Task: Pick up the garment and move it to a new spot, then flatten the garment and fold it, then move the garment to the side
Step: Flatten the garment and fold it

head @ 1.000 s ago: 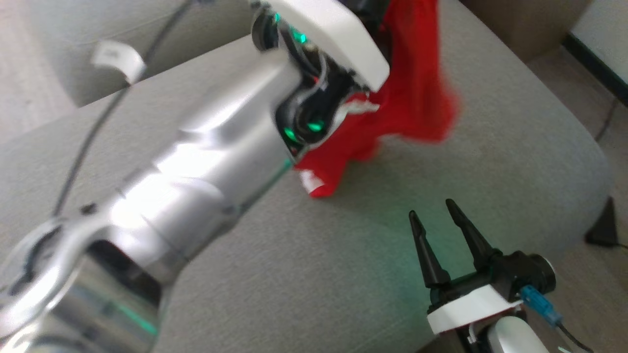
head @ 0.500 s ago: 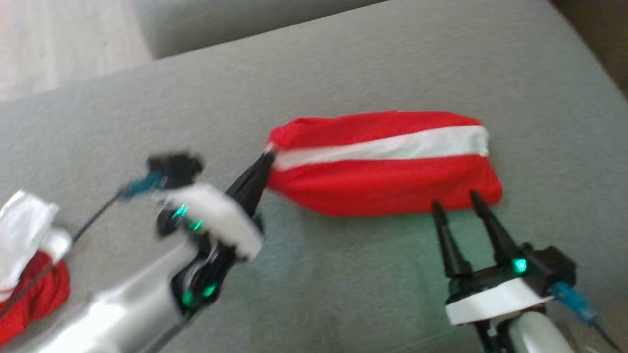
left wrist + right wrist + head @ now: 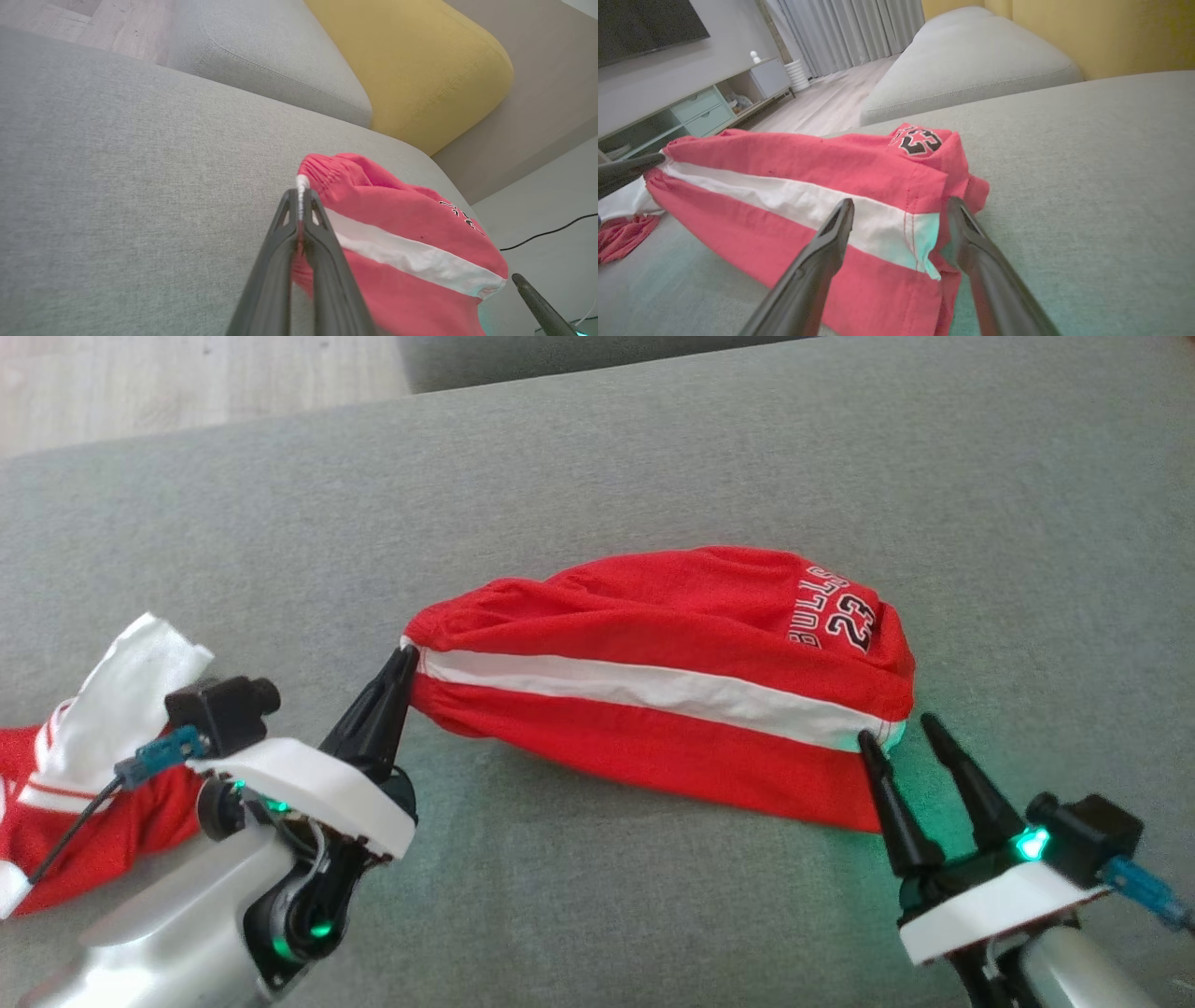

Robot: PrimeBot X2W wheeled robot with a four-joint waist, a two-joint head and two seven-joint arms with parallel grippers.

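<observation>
DESK: Step in hand, by the look of it?

FIELD: Flattening, judging from the lie of the cloth. Pictured on a grey sofa cushion (image 3: 653,448): red shorts (image 3: 672,616), stretched sideways, puffed up rather than flat, with a white stripe (image 3: 653,686) from end to end and a "BULLS 23" print (image 3: 840,616) toward the far right corner.

DESK: And the grip?

FIELD: Clenched on the waistband corner, right where the stripe starts, by the left end effector (image 3: 403,658); caught pinching a white nub of cloth in the left wrist view. Spread wide and empty at the other end, the right end effector (image 3: 896,728), poised at the hem corner of the stripe, with that corner lying just ahead of and between the two dark fingers. Near finger touching the hem or just over it: impossible to tell.

DESK: How to do it well?

FIELD: Ease the open fingers forward around the hem corner and close on both layers, not one. Then draw the two ends apart, low over the cushion, only enough to take out the bulge. Avoid lifting high: soft fabric, likely to sag and bunch. Lay flat before letting go.

DESK: Anything else in frame?

FIELD: A second red-and-white garment (image 3: 103,709), crumpled at the left beside the left arm, well apart from the shorts; best left alone. Beyond, a yellow cushion (image 3: 411,60) in the left wrist view.
</observation>
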